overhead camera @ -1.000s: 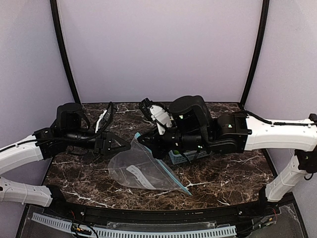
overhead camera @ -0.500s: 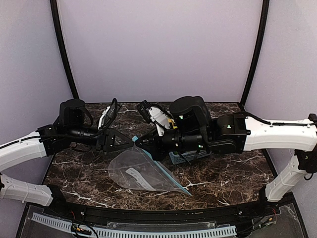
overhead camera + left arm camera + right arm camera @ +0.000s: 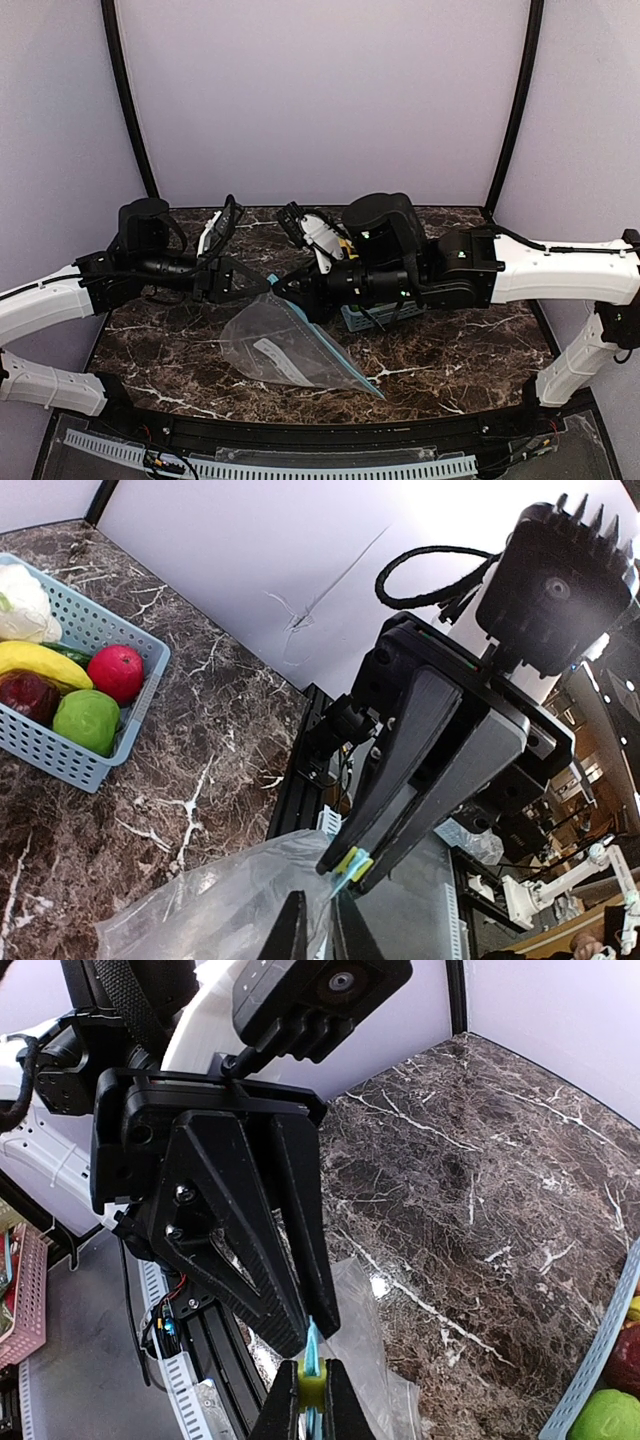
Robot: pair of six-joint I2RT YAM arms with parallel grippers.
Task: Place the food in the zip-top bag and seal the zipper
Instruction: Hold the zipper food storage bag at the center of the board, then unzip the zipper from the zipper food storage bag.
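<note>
zip-top bag point(image 3: 285, 350) on table point(image 3: 470, 350), basket point(image 3: 60, 760) right of it, food point(image 3: 87, 720) inside

no text, number, brand or sign can be read in any view. the only printed item is the white label point(image 3: 268, 349) on the zip-top bag point(image 3: 312, 356). it sits toward 7 o'clock from the bag's middle in the top view, and it is too small and blurred for any lettering to show.
</note>
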